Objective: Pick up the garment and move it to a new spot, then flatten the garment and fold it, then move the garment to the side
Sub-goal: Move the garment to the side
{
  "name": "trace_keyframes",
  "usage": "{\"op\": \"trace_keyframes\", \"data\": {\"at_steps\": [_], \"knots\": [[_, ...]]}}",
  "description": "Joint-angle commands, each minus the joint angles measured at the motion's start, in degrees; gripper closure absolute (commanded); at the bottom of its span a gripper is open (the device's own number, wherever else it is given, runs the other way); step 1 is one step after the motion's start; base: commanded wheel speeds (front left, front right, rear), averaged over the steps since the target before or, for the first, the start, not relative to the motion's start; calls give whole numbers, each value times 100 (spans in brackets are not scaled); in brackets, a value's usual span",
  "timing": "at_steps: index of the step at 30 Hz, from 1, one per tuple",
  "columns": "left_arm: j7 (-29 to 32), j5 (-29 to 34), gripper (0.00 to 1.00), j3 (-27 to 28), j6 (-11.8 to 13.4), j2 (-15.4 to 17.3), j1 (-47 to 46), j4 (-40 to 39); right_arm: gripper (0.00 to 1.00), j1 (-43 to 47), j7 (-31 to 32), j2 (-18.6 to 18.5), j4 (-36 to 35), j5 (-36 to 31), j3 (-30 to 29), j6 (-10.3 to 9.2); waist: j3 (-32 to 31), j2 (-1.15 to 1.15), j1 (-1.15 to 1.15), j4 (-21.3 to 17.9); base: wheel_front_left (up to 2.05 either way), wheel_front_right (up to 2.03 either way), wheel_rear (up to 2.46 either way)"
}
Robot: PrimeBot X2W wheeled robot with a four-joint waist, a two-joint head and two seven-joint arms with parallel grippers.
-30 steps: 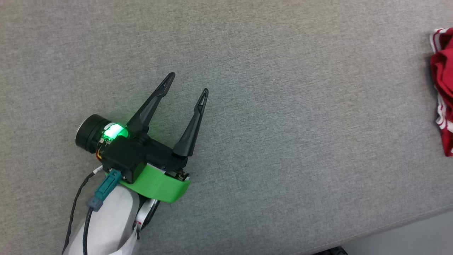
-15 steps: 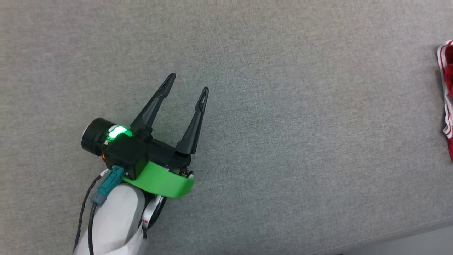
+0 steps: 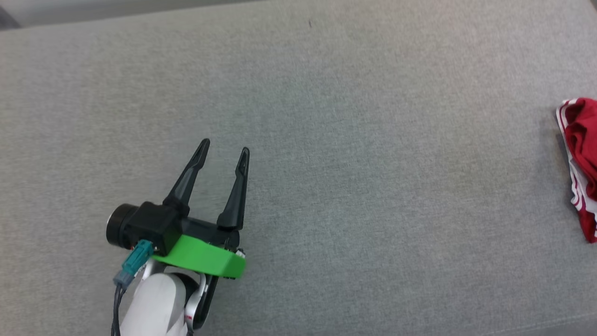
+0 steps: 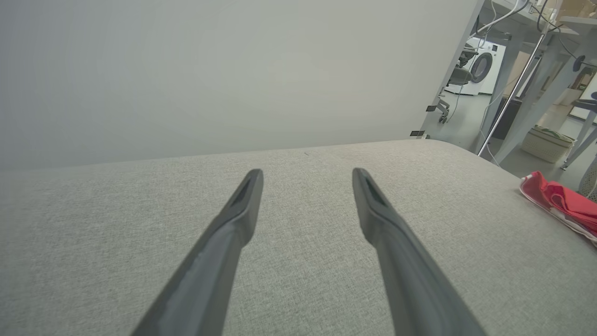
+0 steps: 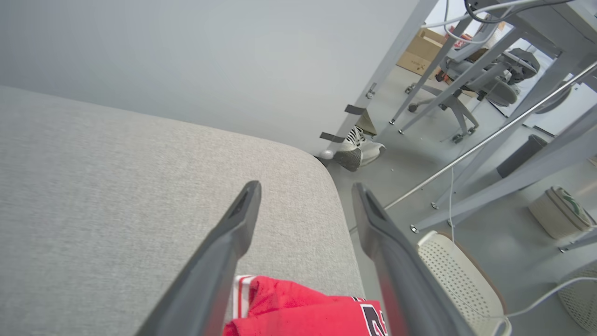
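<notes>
Lying bundled at table (image 3: 373, 140) edge, 3 o'clock: garment (image 3: 580, 158), seemingly already set aside. Left gripper (image 3: 224, 147), 7 o'clock: jaws wide, empty. Right gripper (image 5: 305, 186) over garment: likewise.

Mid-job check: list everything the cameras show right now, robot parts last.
garment: one, red with white striped trim, crumpled at the padded surface's right end
padded surface: one, grey fabric, across the work area
wall panel: one, pale grey, behind the surface
office chair: one, grey, on the floor beyond the surface's end
shoe: one, pale with dark stripes, at the panel's foot
washing machine: one, white, far background
woven basket: one, beige, on the floor
cardboard box: one, brown, far floor
left gripper: one, dark fingers open, green collar, over the surface's left part, empty
right gripper: one, dark fingers open, above the garment
</notes>
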Motion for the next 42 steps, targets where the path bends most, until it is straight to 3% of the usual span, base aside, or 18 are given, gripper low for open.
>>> {"op": "trace_keyframes", "data": {"at_steps": [1, 12, 20, 32, 42], "knots": [[-33, -35, 0, 67, -15, -52, 103, 28, 0, 218, -68, 181, -195, 174, -22, -10, -560, 0, 0, 356, 0, 0, 0], [-33, -40, 0, 388, -15, -237, 686, 348, 0, 1776, -551, 1531, -1350, 589, -391, -10, -1340, 0, 0, 693, 0, 0, 0], [-33, -61, 0, 525, -15, -317, 1019, 573, 0, 2778, -979, 2156, -1796, 495, -505, -10, -1647, 0, 0, 901, 0, 0, 0], [-33, 125, 0, 454, -15, -408, 1333, 520, 0, 3752, -1490, 2935, -1995, 172, -694, -10, -1750, 0, 0, 1025, 0, 0, 0], [-33, 296, 0, 567, -15, -442, 1345, 346, 0, 3863, -1591, 3184, -1854, -27, -662, -10, -1703, 0, 0, 1004, 0, 0, 0]]}}
